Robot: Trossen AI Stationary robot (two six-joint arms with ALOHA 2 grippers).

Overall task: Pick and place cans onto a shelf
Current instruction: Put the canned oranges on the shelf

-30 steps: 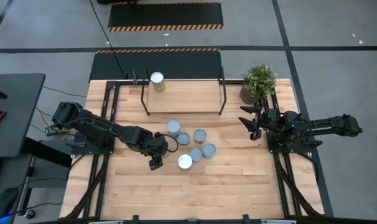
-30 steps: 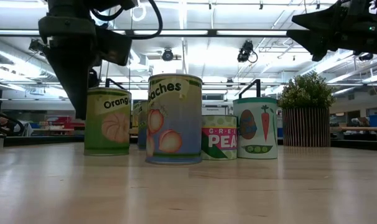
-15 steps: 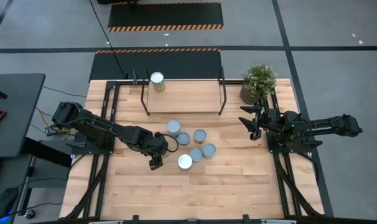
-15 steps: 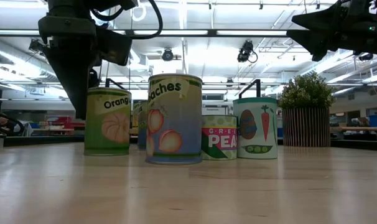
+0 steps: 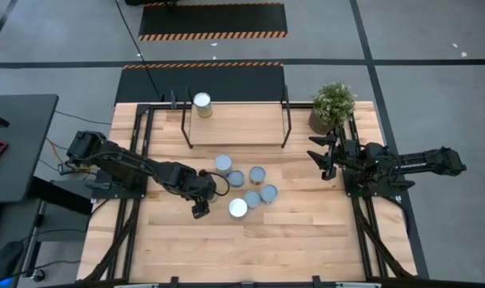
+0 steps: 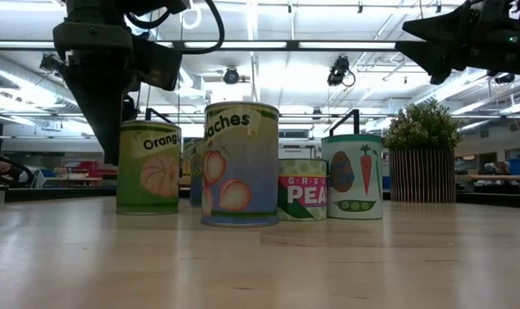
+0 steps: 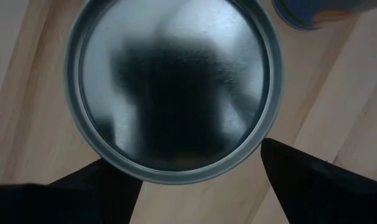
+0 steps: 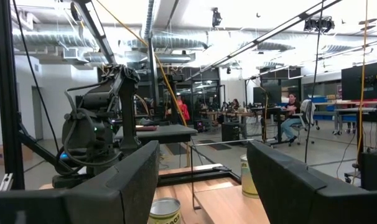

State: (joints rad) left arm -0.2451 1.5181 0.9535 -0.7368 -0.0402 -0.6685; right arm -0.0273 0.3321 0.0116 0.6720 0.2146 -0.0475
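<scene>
- Left hand (image 5: 204, 194) hangs fingers spread directly over a can (image 7: 173, 87), its silvery lid between the two fingers (image 7: 313, 180), the can grasped.
- Other cans cluster just beside: peaches can (image 6: 240, 163), peas can (image 6: 302, 189).
- One can (image 5: 202, 105) stands on the shelf (image 5: 242, 124).
- Right hand (image 5: 325, 156), partly open and empty, waits beside the potted plant (image 5: 333, 105).

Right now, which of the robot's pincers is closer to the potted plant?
The right pincer. It hangs just in front of the potted plant, on the table's right side. The left pincer is across the table, over the cans.
</scene>
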